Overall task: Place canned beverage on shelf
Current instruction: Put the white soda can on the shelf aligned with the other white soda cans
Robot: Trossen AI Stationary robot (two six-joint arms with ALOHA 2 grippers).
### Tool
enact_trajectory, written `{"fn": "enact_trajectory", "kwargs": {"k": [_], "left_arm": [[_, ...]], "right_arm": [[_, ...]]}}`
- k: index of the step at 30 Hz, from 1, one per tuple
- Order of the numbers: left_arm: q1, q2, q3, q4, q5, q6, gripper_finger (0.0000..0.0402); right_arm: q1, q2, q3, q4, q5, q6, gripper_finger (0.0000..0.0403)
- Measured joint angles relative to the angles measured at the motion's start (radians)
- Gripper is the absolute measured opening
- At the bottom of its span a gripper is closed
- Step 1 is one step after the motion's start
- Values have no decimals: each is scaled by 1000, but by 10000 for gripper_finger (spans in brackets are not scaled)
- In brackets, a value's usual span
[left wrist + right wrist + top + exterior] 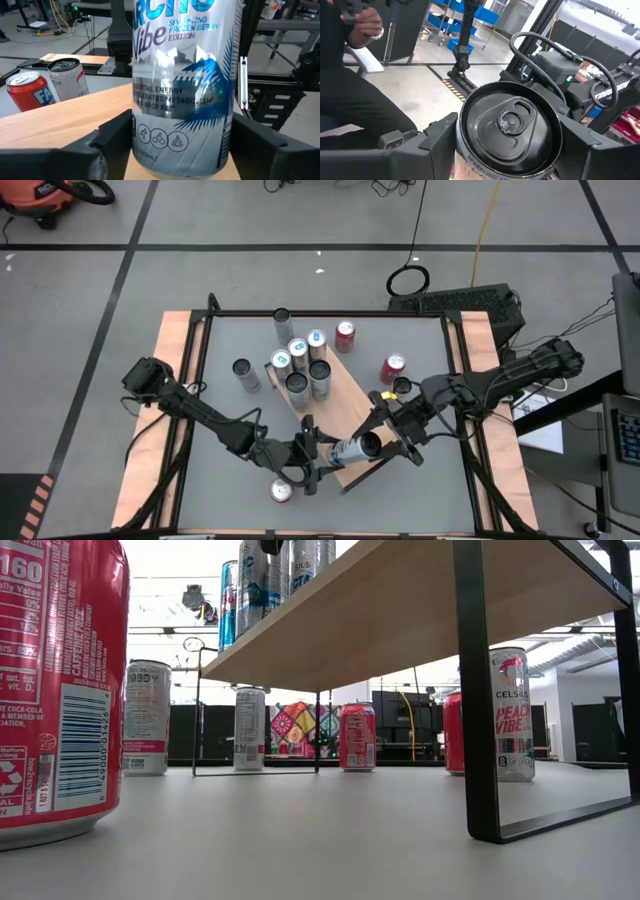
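Observation:
A slim silver-and-blue can (352, 449) is at the near end of the shelf (345, 405), a light wooden board on black legs. In the high view the can leans, its dark top (509, 120) toward the table's right. My left gripper (318, 455) is shut on its lower part, coming from the left. My right gripper (386, 435) is shut on its top end, coming from the right. Several silver cans (300, 365) stand upright on the shelf's far end. I cannot tell whether the held can's base touches the board (75, 120). My left gripper pinches the can's lower side walls (145, 150) between its two fingers (112, 137), coming nearly level from the table's left. The can looks upright in this view, its base just at the board. My right gripper pinches the can just under its top rim (470, 152), one finger (437, 135) on each side. It comes nearly level from the table's right, and the can's top faces its camera.
Loose cans stand on the table: a red one (281, 492) at the near edge, silver ones (245, 375) (283, 320) at far left, and red ones (345, 335) (392, 368) with a silver one (402, 387) right of the shelf. A person (360, 30) is at the table's near side.

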Motion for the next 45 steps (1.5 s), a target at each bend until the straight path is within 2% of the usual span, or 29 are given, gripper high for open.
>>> {"fn": "enact_trajectory", "kwargs": {"k": [4, 8, 12, 17, 22, 25, 28, 34, 37, 45], "left_arm": [[0, 0, 0, -2, -2, -4, 245], [0, 0, 0, 0, -1, -17, 243], [-2, 0, 0, 0, -14, -15, 246], [-17, 0, 0, 15, -103, -4, 246], [-36, 0, 1, 55, -243, 36, 247], [-42, 0, 3, 81, -332, 50, 247], [-47, 0, 3, 93, -401, 64, 247], [-48, 0, 3, 119, -437, 75, 247], [-48, 0, 4, 117, -464, 75, 247], [-46, 10, 5, 113, -476, 75, 247]], "right_arm": [[0, 4, 0, -1, 1, 29, 232], [0, 4, 0, -2, 6, 75, 240], [0, 0, 0, -6, 43, 160, 265], [1, -19, 0, -7, 151, 320, 311], [1, -38, 0, 2, 276, 478, 349], [2, -33, 1, 9, 295, 523, 359], [9, -11, 1, 44, 316, 543, 361], [38, 45, 1, 166, 436, 529, 361], [46, 73, 1, 218, 459, 519, 360], [46, 127, 0, 308, 508, 533, 322]]}}
